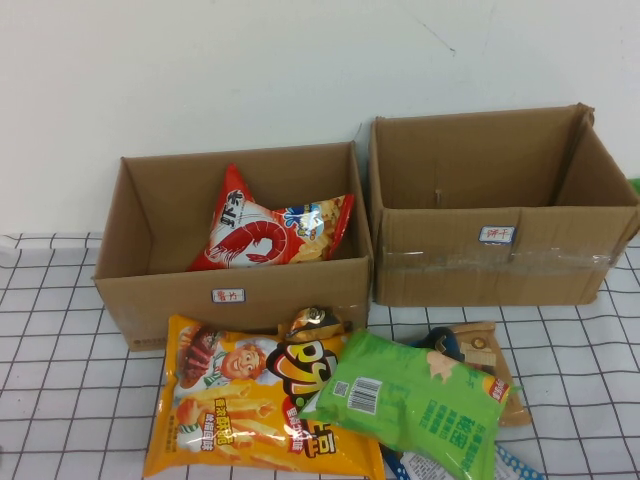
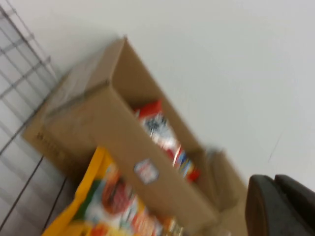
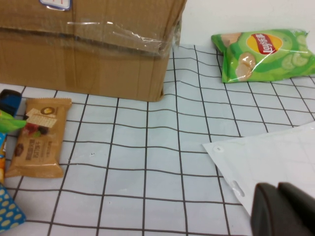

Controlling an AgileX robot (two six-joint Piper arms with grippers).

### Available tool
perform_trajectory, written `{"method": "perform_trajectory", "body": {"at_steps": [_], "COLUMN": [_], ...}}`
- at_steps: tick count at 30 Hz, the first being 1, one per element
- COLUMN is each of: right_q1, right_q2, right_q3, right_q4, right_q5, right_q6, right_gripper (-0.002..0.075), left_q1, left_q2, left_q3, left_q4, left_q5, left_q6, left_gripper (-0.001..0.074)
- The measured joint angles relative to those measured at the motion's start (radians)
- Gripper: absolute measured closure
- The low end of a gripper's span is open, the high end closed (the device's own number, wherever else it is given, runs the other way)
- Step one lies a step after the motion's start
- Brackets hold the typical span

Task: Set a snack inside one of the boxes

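Two open cardboard boxes stand at the back of the table. The left box [image 1: 240, 290] holds a red shrimp-chip bag [image 1: 265, 232]. The right box [image 1: 495, 265] shows nothing inside. In front lie a yellow snack bag [image 1: 240, 410], a green bag [image 1: 420, 405] overlapping it, and a brown snack bar [image 1: 485, 350]. Neither gripper shows in the high view. My left gripper [image 2: 275, 179] is shut and empty, raised off the table, looking at the left box [image 2: 123, 147] and the red bag [image 2: 160, 130]. My right gripper [image 3: 277, 187] is shut and empty, raised over the table beside the right box [image 3: 88, 54].
In the right wrist view a green cucumber-chip bag [image 3: 261, 51] lies beyond the right box's corner, a white plastic sheet [image 3: 266, 157] lies under the gripper, and the brown bar [image 3: 38, 137] lies nearby. A small dark gold packet [image 1: 312, 322] sits against the left box's front.
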Motion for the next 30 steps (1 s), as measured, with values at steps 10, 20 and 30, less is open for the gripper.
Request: {"method": "perform_trajectory", "body": {"at_steps": [10,20,30], "right_q1": [0.000,0.000,0.000], "right_q2": [0.000,0.000,0.000], "right_q3": [0.000,0.000,0.000], "right_q4": [-0.001,-0.001,-0.001], "right_q5": [0.000,0.000,0.000], "right_q6": [0.000,0.000,-0.001], "right_gripper": [0.0727,0.0727,0.0727], "left_q1": [-0.027,-0.027,-0.027], "left_q2": [0.341,0.948,1.320], "left_q3": [-0.195,-0.544,-0.688], "left_q4": [0.022,0.037,0.047], "left_q5": [0.320,0.657,0.609], "left_q6": [0.370,0.789,0.898], "left_gripper": [0.0737,0.0730,0.0267]}}
